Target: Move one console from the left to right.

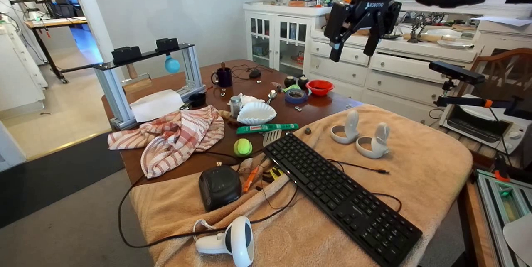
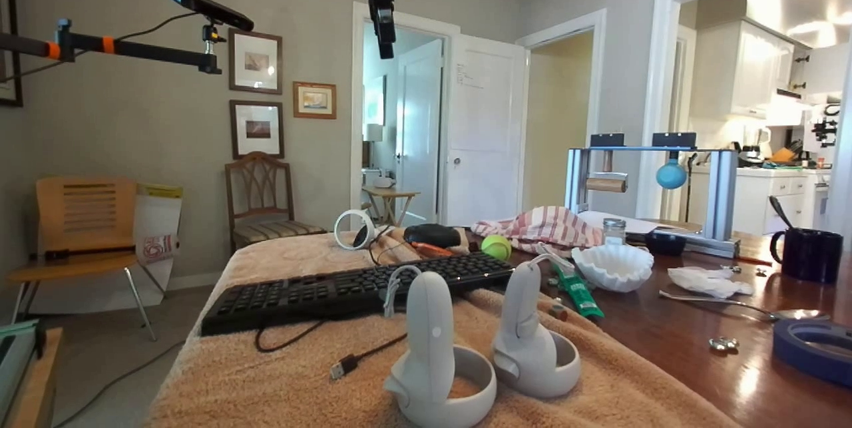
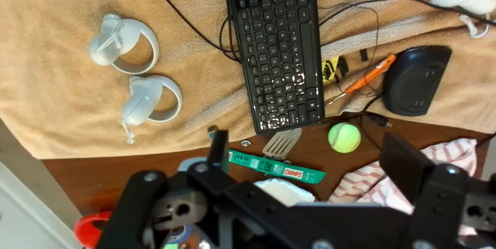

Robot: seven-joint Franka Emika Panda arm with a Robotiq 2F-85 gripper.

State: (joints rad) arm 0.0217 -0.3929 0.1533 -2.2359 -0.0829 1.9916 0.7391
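Two similar all-white controllers with ring-shaped parts stand side by side, rings down, on the tan towel. The console is one of this pair; I cannot tell which. One controller (image 1: 379, 141) also shows in an exterior view (image 2: 431, 338) and the wrist view (image 3: 127, 39). Its neighbour (image 1: 351, 122) shows there too (image 2: 523, 321), and in the wrist view (image 3: 144, 100). Both have a thin cord. The larger white controller with a dark centre (image 1: 241, 240) lies at the opposite side of the towel. My gripper (image 1: 352, 53) hangs high above the table, open and empty, its fingers wide apart (image 3: 309, 152).
A black keyboard (image 1: 341, 196) lies across the towel (image 1: 428, 155) between the pair and the dark-centred controller. A cable plug (image 2: 343, 367) lies near the pair. A tennis ball (image 3: 344, 137), green packet (image 3: 277, 167), white bowl (image 1: 256, 113) and metal frame (image 1: 193, 67) stand on the table.
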